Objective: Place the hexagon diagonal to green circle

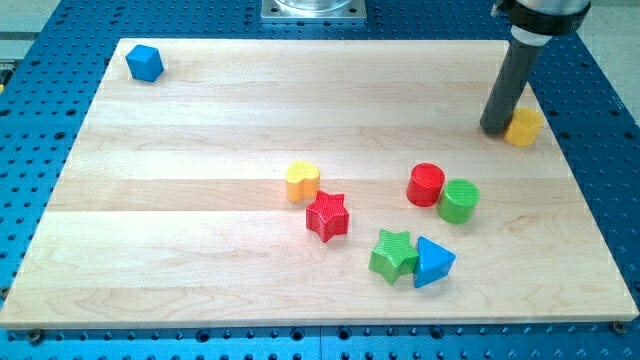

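Note:
A yellow hexagon (525,127) sits near the board's right edge, toward the view's top. My tip (494,129) rests on the board right against the hexagon's left side, partly hiding it. The green circle (459,201) stands lower down at the view's right centre, touching a red circle (426,185) on its left. The hexagon lies up and to the right of the green circle, well apart from it.
A yellow heart (302,181) and a red star (328,216) sit near the middle. A green star (394,255) and a blue triangle (433,262) touch each other below the circles. A blue cube (145,63) sits at the top left corner of the wooden board (200,200).

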